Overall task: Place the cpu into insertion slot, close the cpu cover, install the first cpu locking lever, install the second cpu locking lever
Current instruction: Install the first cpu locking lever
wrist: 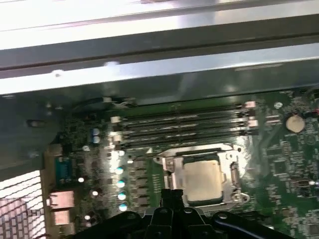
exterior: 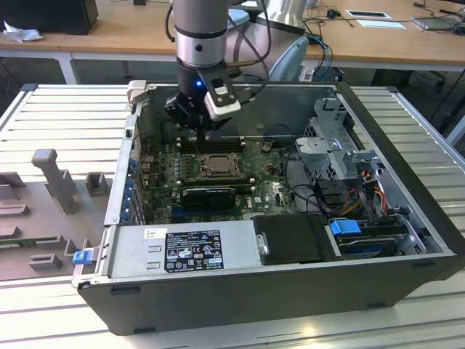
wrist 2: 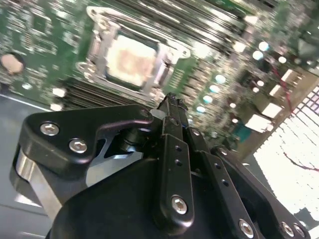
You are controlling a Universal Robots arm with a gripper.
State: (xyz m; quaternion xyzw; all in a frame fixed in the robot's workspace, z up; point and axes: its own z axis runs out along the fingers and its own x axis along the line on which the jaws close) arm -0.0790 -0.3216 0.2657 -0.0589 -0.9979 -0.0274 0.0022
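I'm seeing the cpu (wrist: pixel 201 180) sitting in the insertion slot (exterior: pixel 197 167), with the cpu cover (wrist: pixel 199 154) looking folded down around it, so I'm judging those two steps done. I can't tell whether the levers are latched. The gripper (wrist 2: pixel 169 102) is hovering just above the socket edge, its fingers (wrist 2: pixel 173 134) pinching together on nothing.

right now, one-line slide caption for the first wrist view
The gripper close to the cpu seated in the insertion slot, long memory slots beyond.
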